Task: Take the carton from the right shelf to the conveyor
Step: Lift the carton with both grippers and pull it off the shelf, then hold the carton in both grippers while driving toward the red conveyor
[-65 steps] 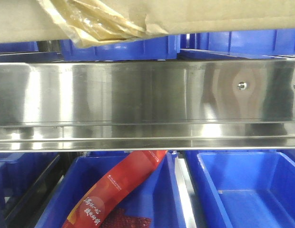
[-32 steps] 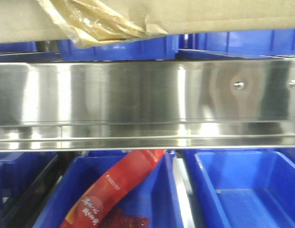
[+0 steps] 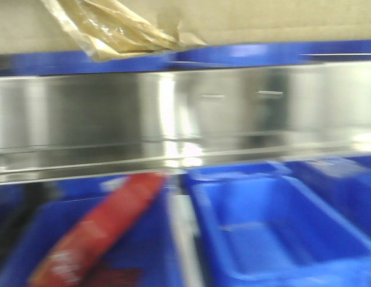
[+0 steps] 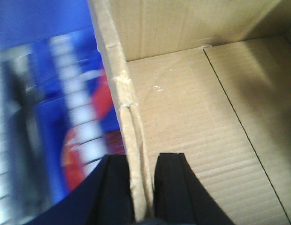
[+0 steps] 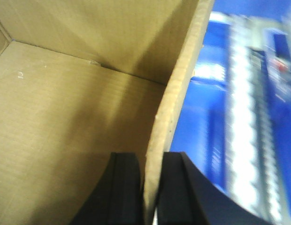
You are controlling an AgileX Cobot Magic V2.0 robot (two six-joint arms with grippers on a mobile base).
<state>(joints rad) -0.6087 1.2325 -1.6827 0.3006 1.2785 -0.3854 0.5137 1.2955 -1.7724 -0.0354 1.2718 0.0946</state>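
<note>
From the front the picture is smeared, but the carton [image 3: 281, 21] fills the top edge, with a loose strip of yellowish tape [image 3: 108, 30] hanging off its underside. Right below the carton runs a shiny steel rail [image 3: 185, 113]. Further below the carton sit blue bins [image 3: 275, 227], and a red packet [image 3: 102, 227] leans in the one under the carton's left part.

At the left wrist, the left gripper [image 4: 144, 164] has its black fingers [image 4: 115, 187] pinching the carton's [image 4: 192, 122] upright side wall, one inside and one outside. The carton's bare floor shows on the inner side.

At the right wrist, the right gripper [image 5: 152, 161] does the same on the carton's [image 5: 65, 108] opposite wall, with its fingers [image 5: 124, 187] clamped either side of the cardboard edge. Outside that wall there is only a blue and silver blur.
</note>
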